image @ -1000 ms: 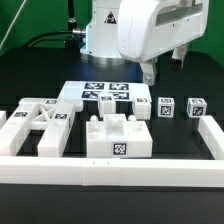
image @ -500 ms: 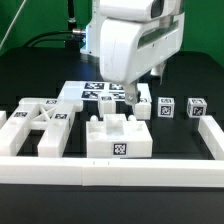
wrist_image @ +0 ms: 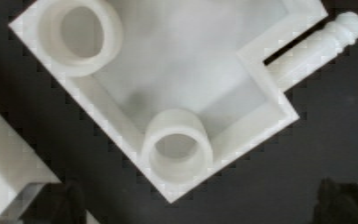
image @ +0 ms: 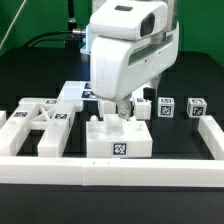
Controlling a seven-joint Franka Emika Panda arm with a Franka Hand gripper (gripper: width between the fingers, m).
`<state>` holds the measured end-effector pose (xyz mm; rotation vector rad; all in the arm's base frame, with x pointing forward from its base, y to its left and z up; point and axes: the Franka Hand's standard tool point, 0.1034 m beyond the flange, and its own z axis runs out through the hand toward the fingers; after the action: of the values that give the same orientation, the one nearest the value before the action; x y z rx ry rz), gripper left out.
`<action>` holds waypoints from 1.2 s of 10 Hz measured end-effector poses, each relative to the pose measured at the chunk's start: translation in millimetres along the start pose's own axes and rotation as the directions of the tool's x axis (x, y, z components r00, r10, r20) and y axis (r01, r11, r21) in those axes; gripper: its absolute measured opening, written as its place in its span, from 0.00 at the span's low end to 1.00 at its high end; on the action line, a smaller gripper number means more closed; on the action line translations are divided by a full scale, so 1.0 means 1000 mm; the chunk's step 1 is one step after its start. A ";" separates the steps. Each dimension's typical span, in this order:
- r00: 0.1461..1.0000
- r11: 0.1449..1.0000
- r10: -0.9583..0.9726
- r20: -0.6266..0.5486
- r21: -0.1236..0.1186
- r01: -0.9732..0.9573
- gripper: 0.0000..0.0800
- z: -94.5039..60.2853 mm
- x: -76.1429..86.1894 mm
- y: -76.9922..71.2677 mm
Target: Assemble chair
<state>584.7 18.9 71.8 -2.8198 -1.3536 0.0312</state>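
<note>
Close beneath the end effector lies a chair piece (wrist_image: pixel 176 85), a flat white plastic slab with a low raised rim along its edges. It fills most of the view and is slightly out of focus. Two short hollow round tubes stand up from its face: a first socket (wrist_image: pixel 78 35) near one corner and a second socket (wrist_image: pixel 181 148) near the next corner along the same straight edge, well apart from it. At the slab's notched edge a ribbed white peg (wrist_image: pixel 311 50) points outward; whether it is joined to the slab or only touches it cannot be told. Farther out, apart from the slab, runs a straight white bar (wrist_image: pixel 16 165), with the black table (wrist_image: pixel 327 130) showing between them.
</note>
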 end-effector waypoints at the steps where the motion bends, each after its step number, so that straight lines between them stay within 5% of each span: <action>1: 0.999 0.999 0.042 0.000 0.001 -0.042 0.81 0.000 0.000 0.000; 5: 0.924 0.925 0.381 -0.024 0.003 -0.381 0.81 0.022 -0.001 -0.003; 12: 0.661 0.661 0.750 -0.018 0.060 -0.748 0.81 0.032 0.004 -0.011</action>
<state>578.4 29.0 40.3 -3.0759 -0.0722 0.0109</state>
